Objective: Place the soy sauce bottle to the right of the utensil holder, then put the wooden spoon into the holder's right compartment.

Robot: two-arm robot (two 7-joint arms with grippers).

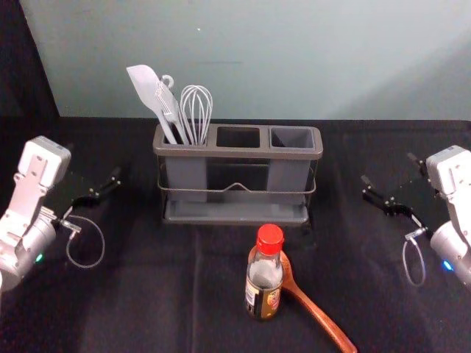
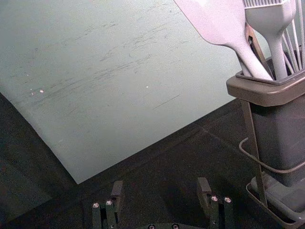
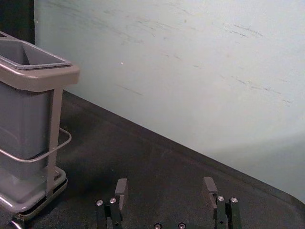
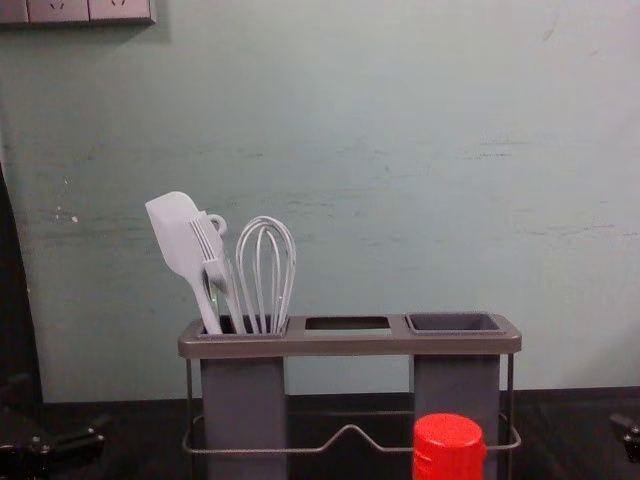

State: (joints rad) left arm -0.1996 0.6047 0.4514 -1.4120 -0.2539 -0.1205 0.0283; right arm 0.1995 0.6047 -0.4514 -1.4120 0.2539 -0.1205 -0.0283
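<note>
- Two placements make up the task, and the first seems to be in hand, at its very start: the soy sauce bottle point(image 1: 264, 277) stands upright on the table point(image 1: 140, 301) in the lower middle of the head view, in front of the utensil holder point(image 1: 238, 153) rather than to its right
- The next move probably calls for the right end effector point(image 3: 165, 181), at the right edge of the head view, to reach toward the lower middle, close on the bottle's body and carry it to the right of the holder
- That end effector is wide open, with nothing between its fingers
- The left end effector point(image 2: 160, 183), at the left edge of the head view, is wide open and empty too
- The bottle has a bright red cap point(image 1: 270, 239), a see-through upper body and a dark lower part with a yellow and red label point(image 1: 271, 300)
- The wooden spoon point(image 1: 318, 314), reddish brown and glossy, lies with its head partly hidden behind the bottle and its handle slanting to the lower right; whether they touch, I cannot tell, so a careless grasp could nudge it
- The right compartment point(image 1: 292, 137) looks empty, ready for the spoon
</note>
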